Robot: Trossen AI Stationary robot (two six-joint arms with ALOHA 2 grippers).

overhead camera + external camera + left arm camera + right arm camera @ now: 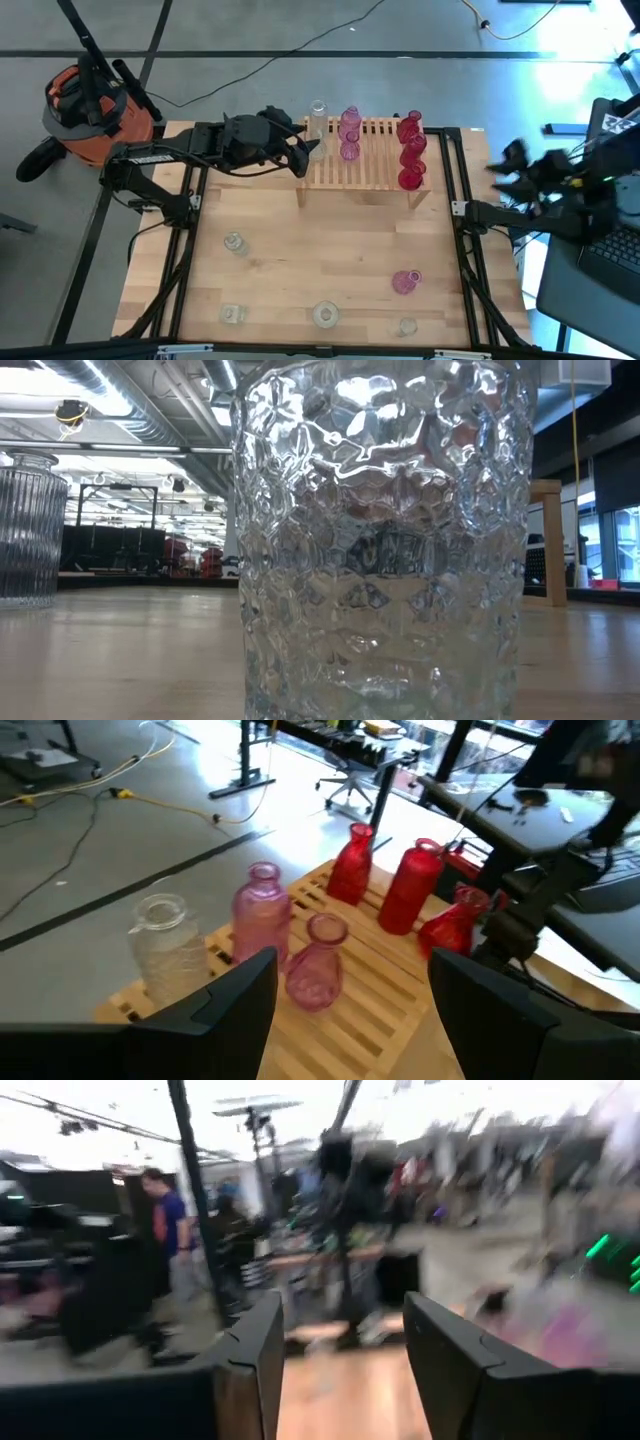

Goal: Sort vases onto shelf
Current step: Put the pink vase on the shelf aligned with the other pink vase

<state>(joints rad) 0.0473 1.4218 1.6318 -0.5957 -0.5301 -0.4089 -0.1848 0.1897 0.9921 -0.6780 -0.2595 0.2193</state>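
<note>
The table [300,260] is a big light plank top. At its far edge stands the shelf [372,165], a rack of pale wooden slats.

The left arm reaches across the far left of the table, its left gripper [308,152] at the shelf's left end, just beside a clear vase, with the jaws partly open and nothing between them. The right arm hangs off the table's right side, with the right gripper [512,172] out over the floor, well apart from every vase; its jaws stand partly apart and hold nothing.

On the shelf stand six vases: one clear vase [318,118] at the left end, two pink vases [349,124] next to it, and three red vases [411,152] in a row at the right end. The glass is small and ribbed or dimpled.

On the table stand five more: one pink vase [405,282] toward the near right, and four clear vases [234,243], one at mid-left and three along the near edge. One of them stands right before the low camera.
</note>
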